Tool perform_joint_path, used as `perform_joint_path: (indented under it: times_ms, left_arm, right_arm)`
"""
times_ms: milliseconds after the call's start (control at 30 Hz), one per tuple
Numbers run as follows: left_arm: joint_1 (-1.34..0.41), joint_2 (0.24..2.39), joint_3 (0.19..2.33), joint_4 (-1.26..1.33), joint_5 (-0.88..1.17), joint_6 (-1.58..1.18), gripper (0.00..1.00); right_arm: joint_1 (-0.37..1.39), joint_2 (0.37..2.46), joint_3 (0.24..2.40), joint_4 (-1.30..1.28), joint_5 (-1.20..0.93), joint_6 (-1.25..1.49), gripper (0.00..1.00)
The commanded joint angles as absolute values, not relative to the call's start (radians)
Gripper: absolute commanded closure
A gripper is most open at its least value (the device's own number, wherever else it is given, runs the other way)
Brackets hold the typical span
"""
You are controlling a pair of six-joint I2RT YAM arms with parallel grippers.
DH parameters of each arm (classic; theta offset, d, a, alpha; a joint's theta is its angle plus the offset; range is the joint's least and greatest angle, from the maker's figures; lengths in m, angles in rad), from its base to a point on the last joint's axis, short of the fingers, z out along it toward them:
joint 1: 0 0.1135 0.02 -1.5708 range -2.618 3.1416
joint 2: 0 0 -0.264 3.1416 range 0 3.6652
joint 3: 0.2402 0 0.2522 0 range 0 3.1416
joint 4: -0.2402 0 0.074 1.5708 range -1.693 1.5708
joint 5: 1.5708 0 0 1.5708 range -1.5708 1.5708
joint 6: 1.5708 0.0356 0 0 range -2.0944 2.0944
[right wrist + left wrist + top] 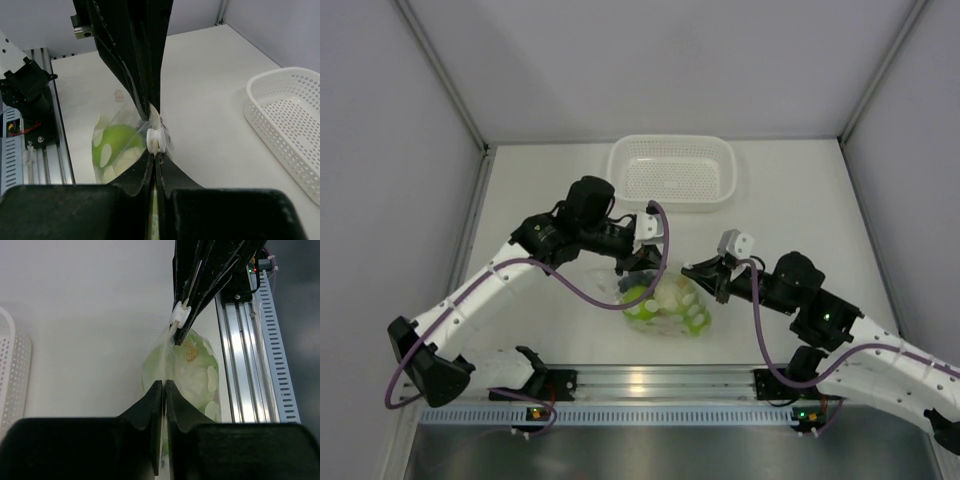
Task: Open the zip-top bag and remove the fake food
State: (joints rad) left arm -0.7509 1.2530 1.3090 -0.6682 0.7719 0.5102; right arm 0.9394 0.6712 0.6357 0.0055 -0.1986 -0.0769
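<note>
Now the left claw (pixel 163 386) and the right claw (pixel 154 156) both pinch the zip edge of the small clear dotted plastic bag (pixel 667 306), green plastic fruits (pixel 118 143) inside.

Count: two arms, left arm (pixel 490 285) and right arm (pixel 860 345). One gripper each, so two: left gripper (pixel 642 262), right gripper (pixel 690 268). One bag (pixel 665 305), one white zip slider (pixel 154 140) on it. One white basket (pixel 672 172). One rail (pixel 660 382). Fruit in the bag: one green piece (pixel 116 142) clear, more pale green ones, total unreadable through the plastic.
</note>
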Motion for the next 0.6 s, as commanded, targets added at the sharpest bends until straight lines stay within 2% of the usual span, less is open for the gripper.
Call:
perform_joint_path:
  times_ms: [0, 33, 100, 200, 367, 500, 567]
  left_arm:
    - [-0.75, 1.259, 1.347, -0.611, 0.816, 0.515, 0.83]
    - [-0.75, 1.262, 1.354, -0.611, 0.825, 0.514, 0.79]
    - [-0.75, 1.282, 1.371, -0.611, 0.845, 0.503, 0.63]
    - [-0.752, 1.316, 1.4, -0.609, 0.903, 0.492, 0.48]
    - [-0.784, 1.368, 1.468, -0.609, 0.931, 0.489, 0.49]
    - [-0.825, 1.41, 1.493, -0.609, 0.939, 0.5, 0.58]
    - [-0.827, 1.42, 1.491, -0.609, 0.949, 0.497, 0.6]
  right_arm:
    - [0.934, 0.715, 0.692, -0.031, -0.218, -0.069, 1.0]
    - [0.936, 0.718, 0.69, -0.025, -0.216, -0.064, 1.0]
    - [0.936, 0.719, 0.683, -0.011, -0.216, -0.064, 1.0]
    - [0.934, 0.718, 0.672, -0.009, -0.215, -0.067, 1.0]
    - [0.934, 0.712, 0.673, -0.012, -0.215, -0.075, 1.0]
    - [0.934, 0.693, 0.67, -0.012, -0.219, -0.08, 1.0]
    - [0.936, 0.683, 0.667, -0.014, -0.209, -0.081, 1.0]
